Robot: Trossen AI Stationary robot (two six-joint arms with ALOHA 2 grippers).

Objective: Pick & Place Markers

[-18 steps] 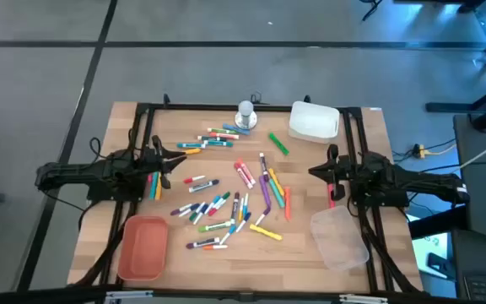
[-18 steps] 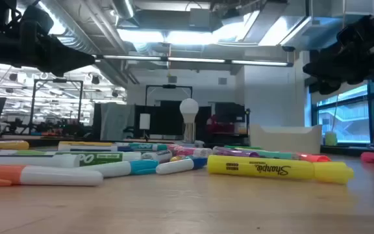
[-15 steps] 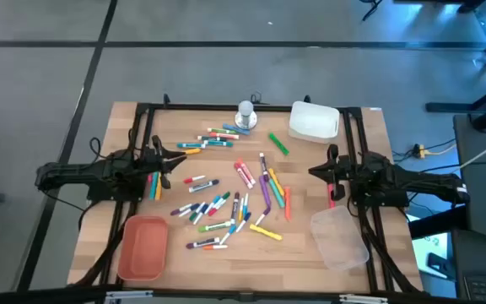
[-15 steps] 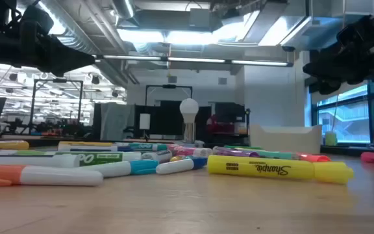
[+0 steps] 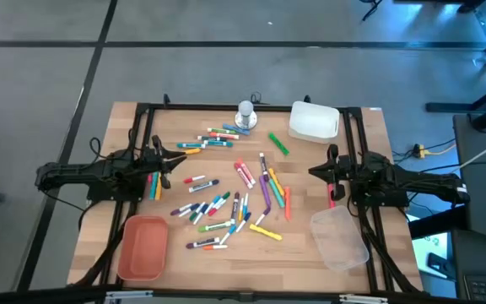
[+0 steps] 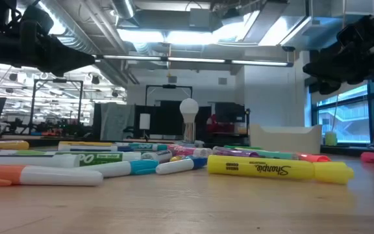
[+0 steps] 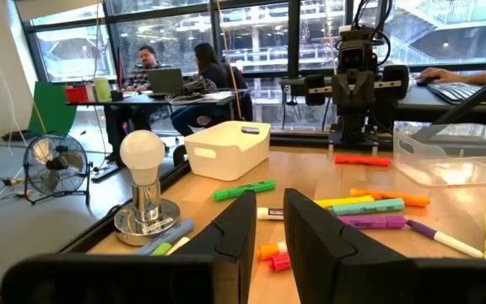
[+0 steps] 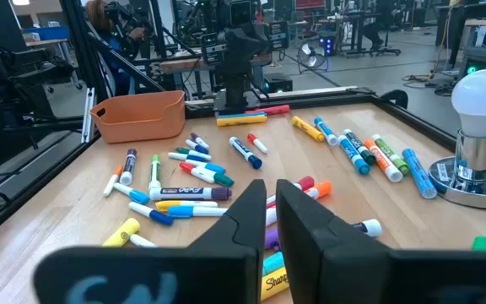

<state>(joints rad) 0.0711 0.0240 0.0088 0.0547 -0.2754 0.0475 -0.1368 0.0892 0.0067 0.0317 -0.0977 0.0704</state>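
Note:
Several markers (image 5: 234,198) lie loose on the wooden table's middle, white-barrelled ones with coloured caps and thicker ones in solid colours. A white marker with an orange cap lies nearest the low camera. My left gripper (image 5: 178,159) hovers at the table's left side, pointing at the pile. A narrow gap stands between its fingers (image 7: 270,219), with nothing in it. My right gripper (image 5: 315,171) hovers at the right side, facing the pile. It is shut (image 8: 270,203) and holds nothing. A few markers (image 5: 153,184) lie under the left arm. A pink one (image 5: 331,198) lies under the right arm.
An orange tray (image 5: 142,247) sits at the near left and a clear plastic container (image 5: 338,238) at the near right. A white bin (image 5: 314,121) stands at the far right, with a bulb on a metal base (image 5: 245,114) beside it. People sit beyond the table (image 7: 175,72).

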